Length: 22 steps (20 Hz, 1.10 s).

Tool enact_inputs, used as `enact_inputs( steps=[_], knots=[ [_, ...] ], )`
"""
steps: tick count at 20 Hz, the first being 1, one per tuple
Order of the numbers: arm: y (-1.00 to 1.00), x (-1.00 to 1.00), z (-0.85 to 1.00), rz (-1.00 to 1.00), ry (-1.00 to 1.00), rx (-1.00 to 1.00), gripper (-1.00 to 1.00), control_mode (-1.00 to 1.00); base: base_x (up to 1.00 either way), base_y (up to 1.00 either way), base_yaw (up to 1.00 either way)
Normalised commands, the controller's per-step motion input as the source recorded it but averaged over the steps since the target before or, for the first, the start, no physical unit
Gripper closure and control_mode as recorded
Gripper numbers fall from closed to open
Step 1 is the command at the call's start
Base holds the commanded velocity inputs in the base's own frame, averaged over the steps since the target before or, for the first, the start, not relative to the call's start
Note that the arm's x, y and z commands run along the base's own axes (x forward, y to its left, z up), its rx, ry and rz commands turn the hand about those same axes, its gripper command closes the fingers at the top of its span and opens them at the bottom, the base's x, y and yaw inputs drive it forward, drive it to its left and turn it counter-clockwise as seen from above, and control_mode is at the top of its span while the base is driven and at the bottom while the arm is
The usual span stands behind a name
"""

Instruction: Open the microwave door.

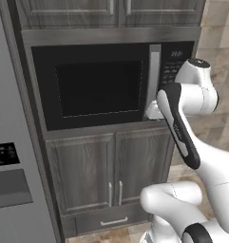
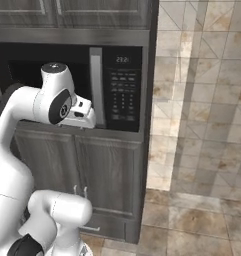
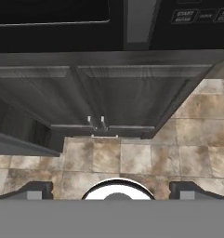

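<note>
The microwave door is closed, flush with the front of the microwave, which is built into a grey wood-grain cabinet column. In the left base view the door occupies the wide left portion of the appliance front, with its dark glass window at the center. The vertical silver handle runs along the door's right edge. To the right of the handle sits the narrow black keypad panel. In the right base view the same order applies: door window partly hidden behind the arm, then the handle, then the keypad panel with a lit display at its top.

Above the microwave are two upper cabinet doors. Below it are two lower cabinet doors with slim vertical pulls meeting at the center, and a drawer beneath them. A grey refrigerator front stands at the far left of the left base view. A tiled wall and tiled floor lie to the right of the cabinet column.

The hand is positioned at the lower end of the handle, near the bottom right corner of the door. Contact with the handle cannot be confirmed. In the hand view, the two fingertips stand wide apart at the bottom edge with nothing between them; the hand is spread. This view looks down past the lower end of the handle to the lower cabinet doors and floor.
</note>
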Motion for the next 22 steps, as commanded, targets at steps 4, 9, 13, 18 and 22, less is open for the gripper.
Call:
enact_inputs(
  steps=[4,9,13,18,22],
  knots=[
    [0.00,0.00,0.00,0.00,0.00,0.00,-1.00,1.00,-0.18,-0.36,0.00],
    [-0.03,-0.44,0.00,0.00,-0.10,0.00,-1.00,-1.00,0.00,0.00,0.00],
    [-0.01,-0.29,0.05,0.00,-0.14,0.00,-1.00,-1.00,0.00,0.00,0.00],
    [-0.03,0.00,0.01,0.00,-0.12,0.00,-1.00,-1.00,0.00,0.00,0.00],
    [-0.03,0.49,0.18,-0.06,-0.10,0.00,-1.00,-1.00,0.00,0.00,0.00]
  ],
)
